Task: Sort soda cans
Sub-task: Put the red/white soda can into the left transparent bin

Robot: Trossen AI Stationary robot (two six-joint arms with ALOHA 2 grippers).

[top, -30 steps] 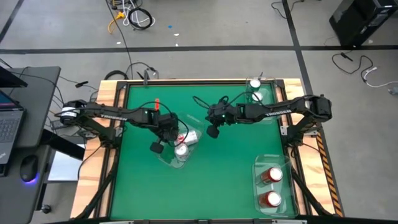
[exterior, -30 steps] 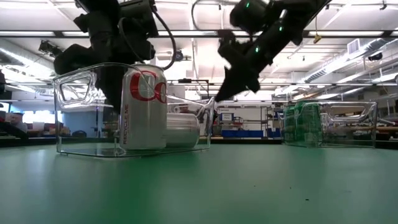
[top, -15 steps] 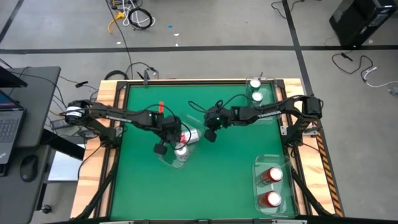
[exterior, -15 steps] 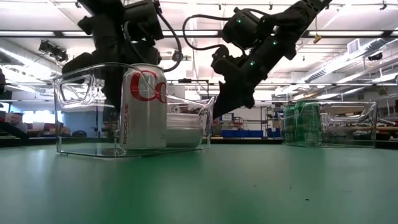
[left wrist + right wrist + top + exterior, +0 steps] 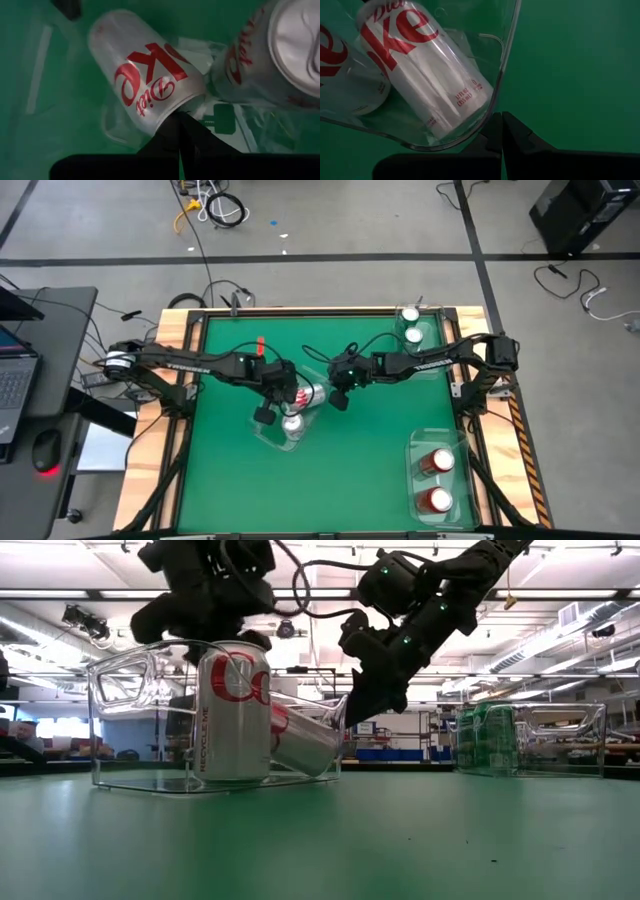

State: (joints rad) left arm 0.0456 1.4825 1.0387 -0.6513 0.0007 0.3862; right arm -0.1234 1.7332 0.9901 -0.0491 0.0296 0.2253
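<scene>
Left wrist view: my left gripper [image 5: 181,131], pinched closed, touches the tipped silver-grey soda can [image 5: 145,82]. It looks light and slippery; grab its round middle. My right gripper [image 5: 502,131] is closed too.

Both arms mid-table, jaws closed.

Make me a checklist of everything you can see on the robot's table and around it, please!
Surface: green table, bare in the middle.
Job's things: upright Diet Coke can and tilted Diet Coke can in the middle clear tray; two red cans in the near-right tray; green cans in the far-right tray.
Clutter: nothing seen.
Grippers: left gripper shut, at the tilted can; right gripper shut, at the middle tray's rim.
Cables: loose cables on the floor.
Surroundings: laptop, mouse.
</scene>
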